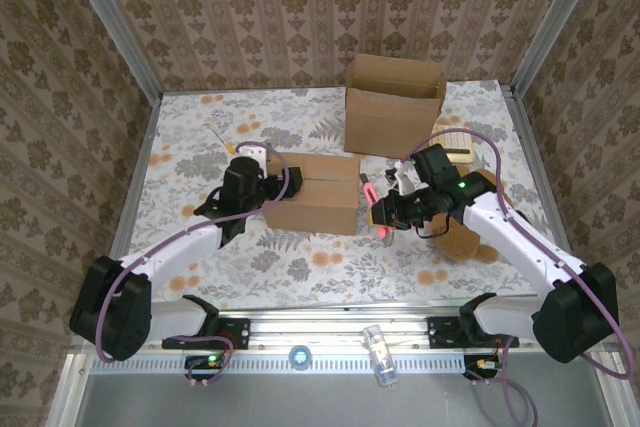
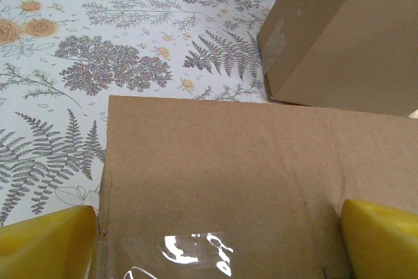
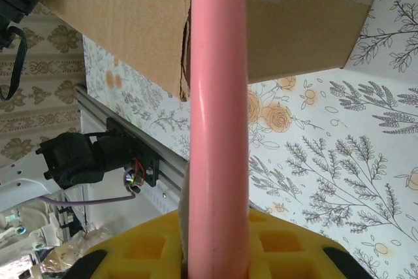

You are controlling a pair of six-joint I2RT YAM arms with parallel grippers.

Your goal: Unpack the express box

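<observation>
2 cardboard boxes sat on the flowered worktop (image 1: 200,127): the taped express box (image 1: 318,192) lay in the middle, and an open box (image 1: 393,107) stood just behind it. I saw my left fingers (image 2: 46,243) spread wide apart over the express box's left end. My right fingers (image 3: 294,243) were clamped on a pink stick (image 3: 219,96), held near the box's right end; I could not tell whether it touched.

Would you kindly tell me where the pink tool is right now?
In the top view the pink tool is right of centre, gripped by the right pincer, beside the right end of the taped box.
</observation>
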